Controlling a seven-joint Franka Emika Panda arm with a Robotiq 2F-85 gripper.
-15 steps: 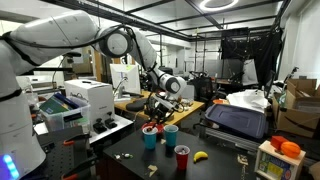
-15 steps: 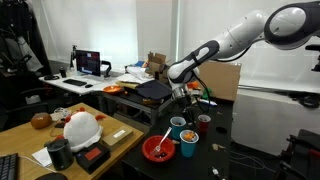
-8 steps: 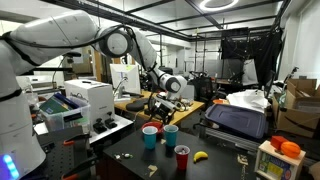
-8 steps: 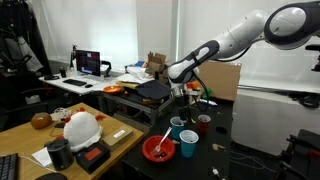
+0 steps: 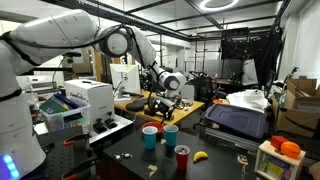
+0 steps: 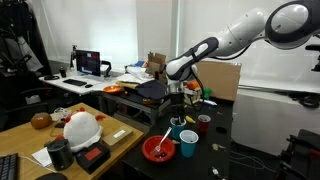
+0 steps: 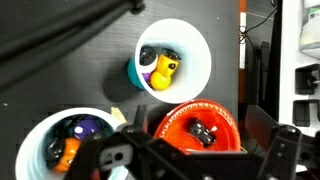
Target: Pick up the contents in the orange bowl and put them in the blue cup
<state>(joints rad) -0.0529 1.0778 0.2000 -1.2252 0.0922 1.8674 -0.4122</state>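
orange bowl [image 6: 157,150] sits below and off to one side of the pincer [image 6: 178,107], whose jaws stand released and empty above the blue cup [image 7: 192,45], seemingly so drops land inside; a yellow piece [image 7: 160,73] lies there.

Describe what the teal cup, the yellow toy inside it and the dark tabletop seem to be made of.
The teal cup: probably plastic; smooth, even white inside, thin rim. The yellow toy: likely rubber or soft plastic; glossy highlights, rounded shape. The tabletop: dark, matte; material unclear.
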